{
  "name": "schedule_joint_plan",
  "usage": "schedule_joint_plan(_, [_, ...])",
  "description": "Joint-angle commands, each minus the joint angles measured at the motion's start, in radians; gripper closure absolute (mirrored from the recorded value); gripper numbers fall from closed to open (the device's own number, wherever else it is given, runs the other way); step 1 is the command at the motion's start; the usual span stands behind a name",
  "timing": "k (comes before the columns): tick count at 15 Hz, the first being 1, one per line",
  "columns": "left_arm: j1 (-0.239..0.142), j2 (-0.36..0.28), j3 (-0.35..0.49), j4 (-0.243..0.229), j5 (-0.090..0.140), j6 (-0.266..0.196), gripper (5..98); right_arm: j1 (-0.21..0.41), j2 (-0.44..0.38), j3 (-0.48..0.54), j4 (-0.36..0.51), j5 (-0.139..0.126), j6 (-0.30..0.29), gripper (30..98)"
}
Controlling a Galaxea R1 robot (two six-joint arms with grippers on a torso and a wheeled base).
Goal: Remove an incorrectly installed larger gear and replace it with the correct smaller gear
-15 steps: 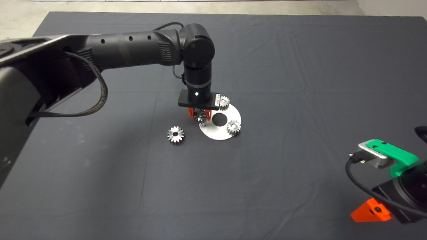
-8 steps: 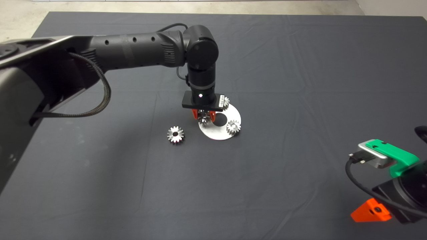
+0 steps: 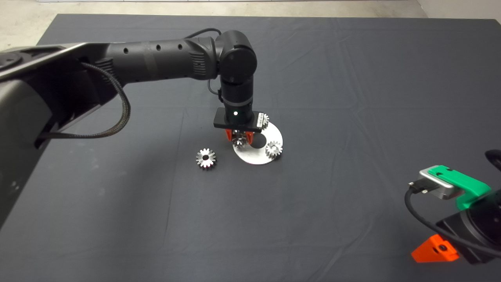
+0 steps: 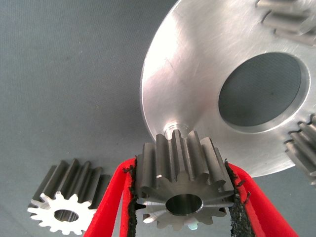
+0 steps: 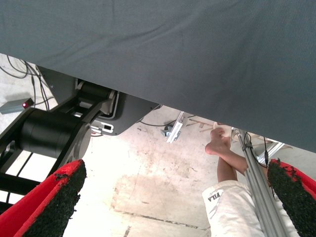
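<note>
My left gripper (image 3: pixel 239 138) is shut on the smaller gear (image 4: pixel 182 197), a silver spur gear with a round centre hole. It hangs over the left rim of a round silver plate (image 3: pixel 258 157), right beside a short bare peg (image 4: pixel 175 129). The larger gear (image 3: pixel 206 158) lies flat on the mat a little left of the plate and shows in the left wrist view too (image 4: pixel 61 212). Two more small gears (image 3: pixel 274 149) (image 3: pixel 264 119) sit on the plate. My right gripper (image 3: pixel 435 248) waits at the lower right, open and holding nothing.
The plate has a large round hole (image 4: pixel 259 91) in its middle. The dark mat (image 3: pixel 332 98) stretches wide around the parts, with pale floor beyond its far edge. Past the mat's edge, the right wrist view shows a person's leg (image 5: pixel 224 163) and the robot's base (image 5: pixel 54 133).
The left gripper carried its gear a short way to the right, further over the plate's rim. The right gripper sank slightly.
</note>
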Motion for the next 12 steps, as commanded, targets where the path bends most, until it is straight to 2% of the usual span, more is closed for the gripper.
schedule_joint_plan(1, [-0.022, -0.003, 0.001, 0.004, 0.043, 0.001, 68.0, 0.015, 0.001, 0.003, 0.031, -0.058, 0.005, 31.6])
schedule_joint_plan(7, [-0.019, -0.001, -0.003, 0.004, 0.043, 0.002, 68.0, 0.015, -0.002, 0.003, 0.031, -0.058, 0.005, 31.6])
schedule_joint_plan(9, [0.006, -0.003, -0.003, 0.006, 0.043, 0.002, 68.0, 0.015, -0.003, 0.003, 0.031, -0.058, 0.005, 31.6])
schedule_joint_plan(12, [0.012, 0.000, -0.002, 0.006, 0.042, 0.002, 68.0, 0.015, -0.002, 0.003, 0.031, -0.058, 0.007, 31.6])
